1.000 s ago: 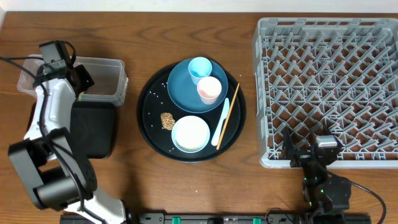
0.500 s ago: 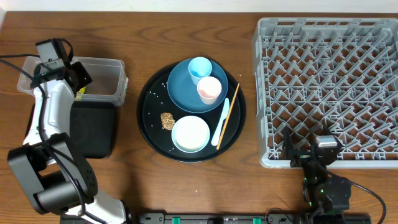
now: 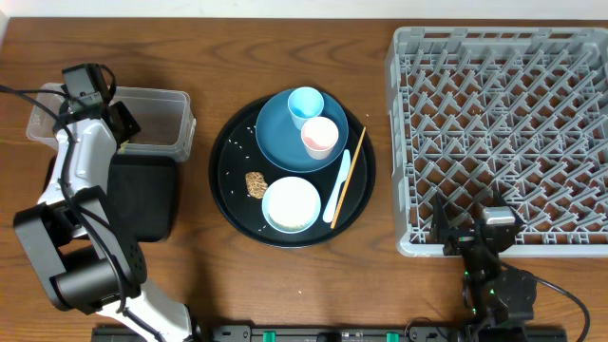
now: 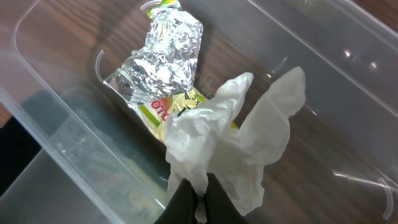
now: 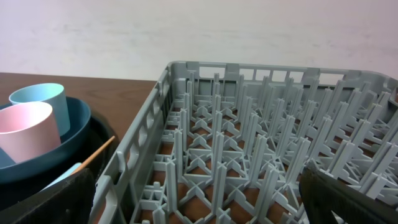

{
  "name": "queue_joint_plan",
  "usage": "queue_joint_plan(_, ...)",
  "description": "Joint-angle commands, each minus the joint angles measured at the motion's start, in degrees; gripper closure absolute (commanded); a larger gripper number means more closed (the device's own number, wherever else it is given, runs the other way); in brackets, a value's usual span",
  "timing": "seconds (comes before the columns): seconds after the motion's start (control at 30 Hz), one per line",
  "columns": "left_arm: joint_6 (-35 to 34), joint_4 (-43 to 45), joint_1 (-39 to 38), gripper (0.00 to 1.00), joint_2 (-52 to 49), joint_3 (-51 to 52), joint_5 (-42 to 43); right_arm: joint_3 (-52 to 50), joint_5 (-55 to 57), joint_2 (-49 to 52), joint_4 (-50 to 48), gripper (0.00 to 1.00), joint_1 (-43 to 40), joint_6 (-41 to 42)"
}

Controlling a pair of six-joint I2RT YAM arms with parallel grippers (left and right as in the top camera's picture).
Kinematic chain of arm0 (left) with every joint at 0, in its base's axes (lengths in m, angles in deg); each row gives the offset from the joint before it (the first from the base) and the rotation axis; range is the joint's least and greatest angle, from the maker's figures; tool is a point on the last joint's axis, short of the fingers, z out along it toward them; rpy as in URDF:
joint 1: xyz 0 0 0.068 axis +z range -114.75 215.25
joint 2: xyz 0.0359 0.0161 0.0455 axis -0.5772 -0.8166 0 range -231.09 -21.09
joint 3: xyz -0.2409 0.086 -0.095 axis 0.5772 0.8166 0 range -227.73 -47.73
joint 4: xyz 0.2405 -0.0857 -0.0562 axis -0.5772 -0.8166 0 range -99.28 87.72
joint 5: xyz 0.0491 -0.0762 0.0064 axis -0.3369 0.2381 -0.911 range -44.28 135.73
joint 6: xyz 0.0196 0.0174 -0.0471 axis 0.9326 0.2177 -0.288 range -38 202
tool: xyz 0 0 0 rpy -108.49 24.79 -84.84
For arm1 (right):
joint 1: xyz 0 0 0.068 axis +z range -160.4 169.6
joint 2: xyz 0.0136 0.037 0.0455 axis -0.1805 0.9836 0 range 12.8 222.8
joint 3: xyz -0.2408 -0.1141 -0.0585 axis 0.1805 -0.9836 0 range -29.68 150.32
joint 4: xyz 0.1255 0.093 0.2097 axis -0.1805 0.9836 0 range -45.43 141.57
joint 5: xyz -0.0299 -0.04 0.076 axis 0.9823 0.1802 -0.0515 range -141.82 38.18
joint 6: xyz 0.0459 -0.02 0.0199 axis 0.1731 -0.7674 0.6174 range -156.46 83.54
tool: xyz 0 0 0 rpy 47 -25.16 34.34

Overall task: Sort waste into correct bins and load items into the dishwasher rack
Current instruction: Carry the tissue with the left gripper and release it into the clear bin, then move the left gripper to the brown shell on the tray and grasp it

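A round black tray (image 3: 233, 204) lay on a dark wooden table (image 3: 285, 294). Beyond the tray, past the table's far edge, stood a pale wall (image 5: 186, 31). On the tray's near side, a black rail (image 3: 313, 334) lined the table's front edge.

Seen from overhead, the light is even and fairly bright, with only faint, soft shadows on the table (image 3: 209, 285) and crisp focus across the rack (image 3: 503, 123). In the left wrist view, hard glare flashes off the foil wrapper (image 4: 165, 59) and streaks the clear tub (image 4: 56, 149); the tissue (image 4: 230, 143) is nearly washed out, and the left gripper (image 4: 195, 199) is a dark blur at the bottom edge. In the right wrist view the pale wall (image 5: 199, 31) is bright and flat, and the right gripper (image 5: 199, 205) shows as dark, unfocused fingers (image 5: 43, 199) in the lower corners.
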Motion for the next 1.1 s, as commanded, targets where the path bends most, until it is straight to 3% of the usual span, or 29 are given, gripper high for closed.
queue_joint_plan(0.0,-0.42,-1.20,0.61,0.94,-0.70,-0.24,-2.80,-0.07,0.61,-0.26,0.26,0.01,0.35,-0.44)
queue_joint_plan(1.07,-2.97,-4.68,0.72,0.94,3.08,-0.31,-4.76,-0.07,0.61,-0.26,0.26,0.01,0.35,-0.44)
